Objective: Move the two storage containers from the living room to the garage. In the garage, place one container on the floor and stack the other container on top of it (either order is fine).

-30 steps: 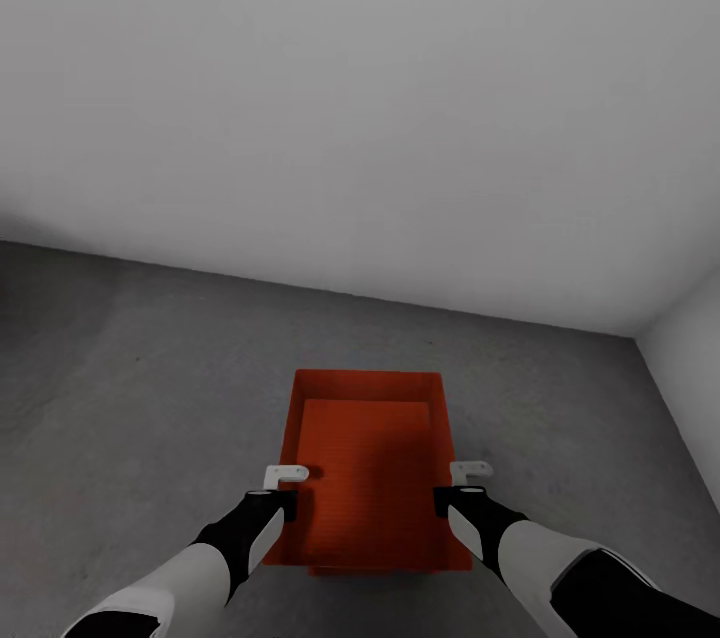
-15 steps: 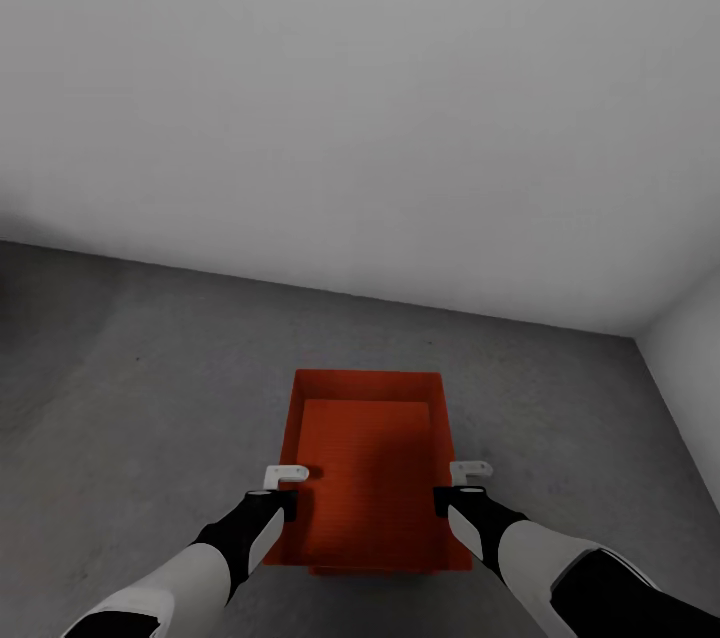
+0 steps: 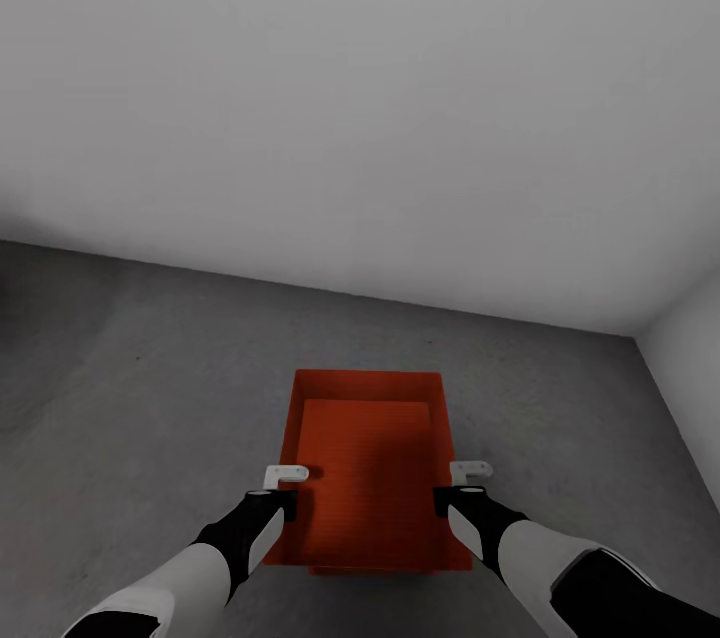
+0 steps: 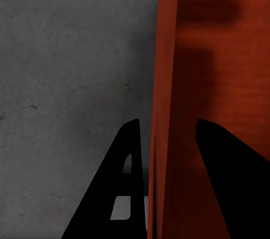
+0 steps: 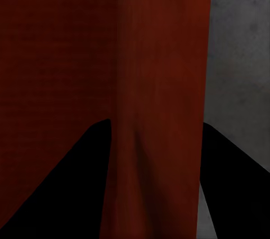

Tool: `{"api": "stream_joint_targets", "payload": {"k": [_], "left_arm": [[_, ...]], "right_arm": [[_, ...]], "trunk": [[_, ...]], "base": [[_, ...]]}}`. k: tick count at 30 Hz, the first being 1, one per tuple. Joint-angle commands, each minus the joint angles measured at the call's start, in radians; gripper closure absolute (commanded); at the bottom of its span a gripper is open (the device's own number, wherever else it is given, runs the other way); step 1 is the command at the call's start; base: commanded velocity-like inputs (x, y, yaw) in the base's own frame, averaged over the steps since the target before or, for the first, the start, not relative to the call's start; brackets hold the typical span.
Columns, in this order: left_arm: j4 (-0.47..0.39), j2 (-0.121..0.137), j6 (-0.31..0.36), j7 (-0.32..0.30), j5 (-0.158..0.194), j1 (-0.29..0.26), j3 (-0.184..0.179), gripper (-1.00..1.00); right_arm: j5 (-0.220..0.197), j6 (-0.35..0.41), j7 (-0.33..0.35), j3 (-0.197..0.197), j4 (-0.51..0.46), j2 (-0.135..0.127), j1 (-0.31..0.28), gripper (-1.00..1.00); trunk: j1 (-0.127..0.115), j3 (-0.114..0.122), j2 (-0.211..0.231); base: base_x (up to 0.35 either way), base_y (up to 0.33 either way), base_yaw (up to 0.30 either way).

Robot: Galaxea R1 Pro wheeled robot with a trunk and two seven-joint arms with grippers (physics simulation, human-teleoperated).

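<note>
Two grippers straddle the long sides of an orange-red storage container [image 3: 368, 463] in the head view: the left gripper [image 3: 284, 490] at its left wall and the right gripper [image 3: 462, 484] at its right wall, both about midway along the bin. The container sits low over the rough dark grey floor [image 3: 150, 398] of the garage, its open top facing up, and an inner rectangular outline shows inside it, though whether that is a second bin nested within or just the bottom panel cannot be told. Whether it rests on the floor or is lifted just clear also cannot be told. In the left wrist view the left gripper [image 4: 163, 138] has its jaws set on either side of the thin container wall [image 4: 163, 81], one dark finger [image 4: 126, 183] outside over the concrete and the other inside the bin, close against the wall, so the jaws look clamped on it. In the right wrist view the right gripper [image 5: 154, 138] likewise has its jaws astride the container's wall [image 5: 157, 53], which fills the gap between them, gripping it. A pale grey wall [image 3: 360, 98] rises behind, meeting another wall [image 3: 690, 358] at a corner on the right.
</note>
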Motion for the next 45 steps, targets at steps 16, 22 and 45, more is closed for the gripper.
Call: {"api": "stream_joint_targets", "payload": {"k": [16, 22, 45], "left_arm": [[0.002, -0.001, 0.007, 0.004, -0.004, 0.0, 0.018, 1.0], [0.002, -0.001, 0.007, 0.004, -0.004, 0.0, 0.018, 1.0], [0.0, -0.003, 0.006, 0.002, -0.005, 0.0, 0.018, 1.0]], "right_arm": [[0.011, -0.036, -0.054, 0.089, -0.003, 0.008, 0.0, 1.0], [0.01, -0.036, -0.054, 0.089, -0.003, 0.008, 0.0, 1.0], [0.009, -0.036, -0.054, 0.089, -0.003, 0.008, 0.0, 1.0]], "trunk": [[0.0, -0.025, -0.002], [0.0, -0.026, -0.002], [0.0, -0.026, -0.002]], "base": [[0.0, 0.0, 0.0], [0.0, 0.0, 0.0], [0.0, 0.0, 0.0]]}}
